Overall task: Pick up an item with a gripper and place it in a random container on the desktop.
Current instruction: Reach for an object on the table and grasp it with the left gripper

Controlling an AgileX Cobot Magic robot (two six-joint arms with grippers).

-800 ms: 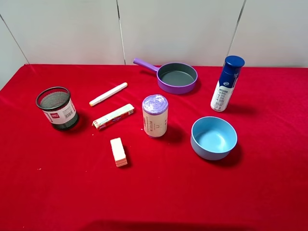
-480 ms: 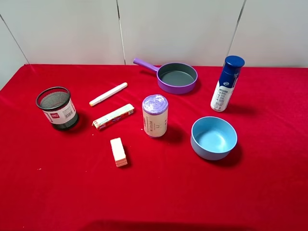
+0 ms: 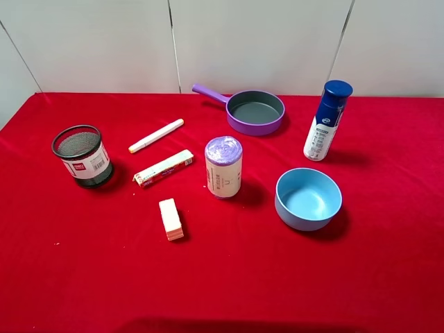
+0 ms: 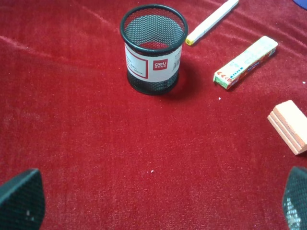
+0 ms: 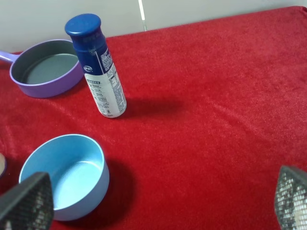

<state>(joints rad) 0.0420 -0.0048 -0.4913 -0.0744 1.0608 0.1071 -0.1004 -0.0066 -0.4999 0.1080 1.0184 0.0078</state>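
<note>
Cream-white block with pinkish layered edges lies flat on the red table, near one fingertip of the left claw but apart from it. That claw is spread wide and holds nothing. Only its two dark mesh-textured fingertips show, with bare cloth between them.

Beyond the left claw stands the black wire-mesh pen cup, upright, its white-and-red barcode label facing the wrist camera. A printed stick-pack lies between the cup and the block, touching neither. A white marker pen lies farther off, behind the stick-pack.

The right claw is also spread wide and holds nothing. A light blue bowl sits close to one of its fingertips. Past the bowl stands a white spray bottle with a dark blue cap, and a purple pan sits beside the bottle.

In the high view the block lies left of centre, nearer the front edge than the stick-pack. A white-labelled roll with a purple top stands upright between the block and the bowl.
</note>
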